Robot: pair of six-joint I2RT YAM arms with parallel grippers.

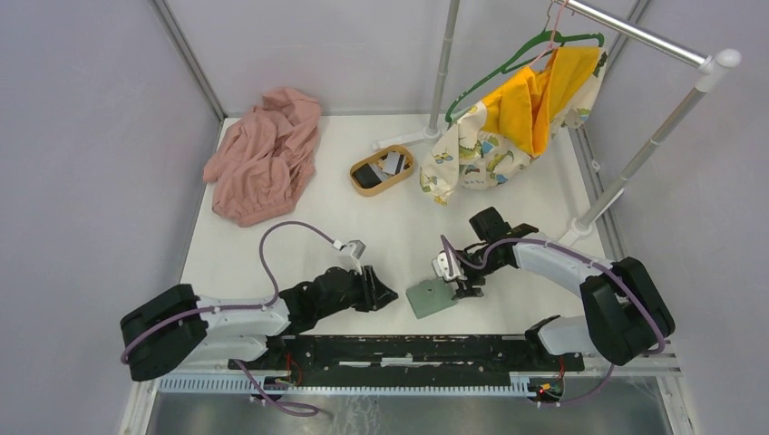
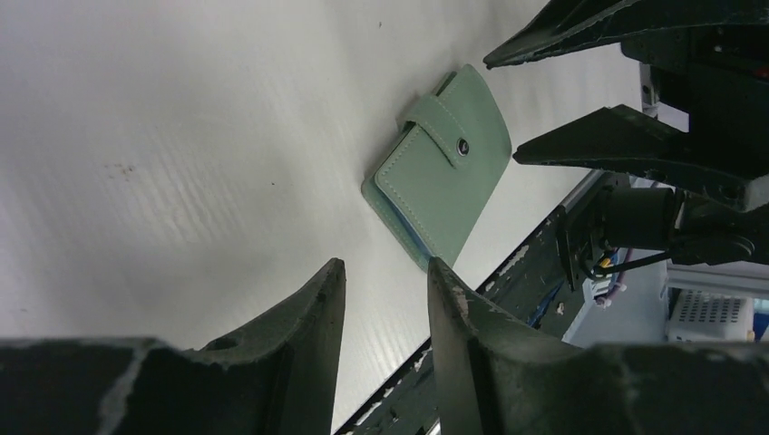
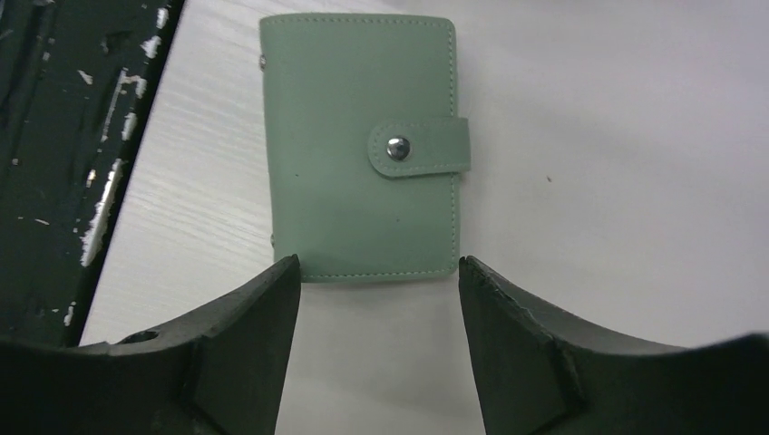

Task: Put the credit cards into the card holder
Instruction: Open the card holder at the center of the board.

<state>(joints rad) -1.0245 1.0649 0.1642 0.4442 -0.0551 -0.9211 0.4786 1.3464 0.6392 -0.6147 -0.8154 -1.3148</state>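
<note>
Pink cloth (image 1: 263,154): heaped at the far left corner of the table (image 1: 236,263), well away from both my arms.
Left gripper (image 1: 385,294): low near the near edge, just left of the card holder. Its fingers stand a narrow gap apart with nothing between them.
Wooden tray (image 1: 405,174): oval, at the far middle of the table. The credit cards (image 1: 367,175) lie inside it; I can see one black and one pale.
Card holder (image 1: 432,296): flat on the table close to the near edge, between my two grippers, folded closed.
Right gripper (image 1: 462,285): at the holder's right side, fingers spread wide and empty.
Garment (image 1: 508,127): yellow and printed, on a green hanger (image 1: 526,54) at the far right, its hem hanging just beside the tray.
Left wrist view only: a pale blue edge shows along the holder's side, and the right gripper's fingers crowd in beyond it.
Right wrist view only: the snap tab (image 3: 417,147) is fastened, the fingertips reach just past the holder's edge, and the black base rail (image 3: 54,136) runs alongside.
</note>
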